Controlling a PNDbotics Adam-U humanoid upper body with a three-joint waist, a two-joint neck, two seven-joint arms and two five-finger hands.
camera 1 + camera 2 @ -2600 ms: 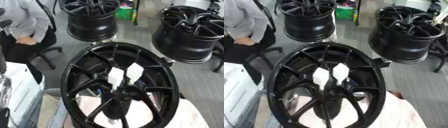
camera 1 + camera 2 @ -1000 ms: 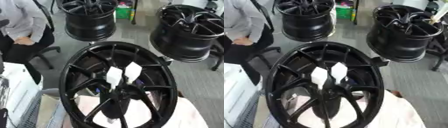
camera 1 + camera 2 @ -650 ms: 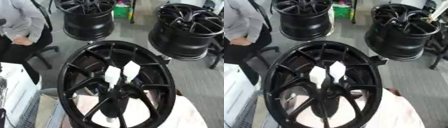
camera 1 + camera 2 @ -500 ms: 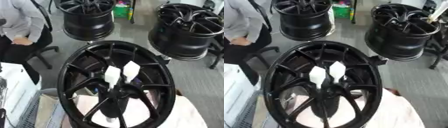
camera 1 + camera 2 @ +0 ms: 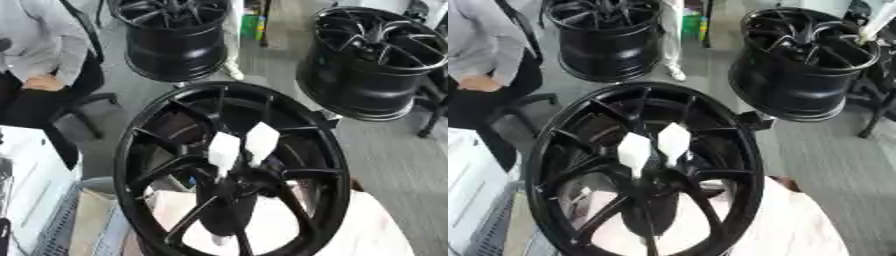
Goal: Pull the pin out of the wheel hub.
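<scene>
Black wheel hub (image 5: pixel 166 150), 2 white tabs (image 5: pixel 238 147) at centre.

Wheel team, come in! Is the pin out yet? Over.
One robot hand at the edge of view. Black wheel lies face-up; two white pieces sit at its hub, not pulled. Nothing blocking the hub.

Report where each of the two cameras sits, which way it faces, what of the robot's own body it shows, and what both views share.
Left eye view: sits in the robot's head, looking down onto the large black spoked wheel with two white tapered pieces at its hub; no robot hand can be clearly made out.
Right eye view: sits beside it, facing the same way; the wheel lies further left in the picture; a pale gripper tip shows at the top right.
Shared: the same wheel and white pieces, plus two more black wheels standing behind.
</scene>
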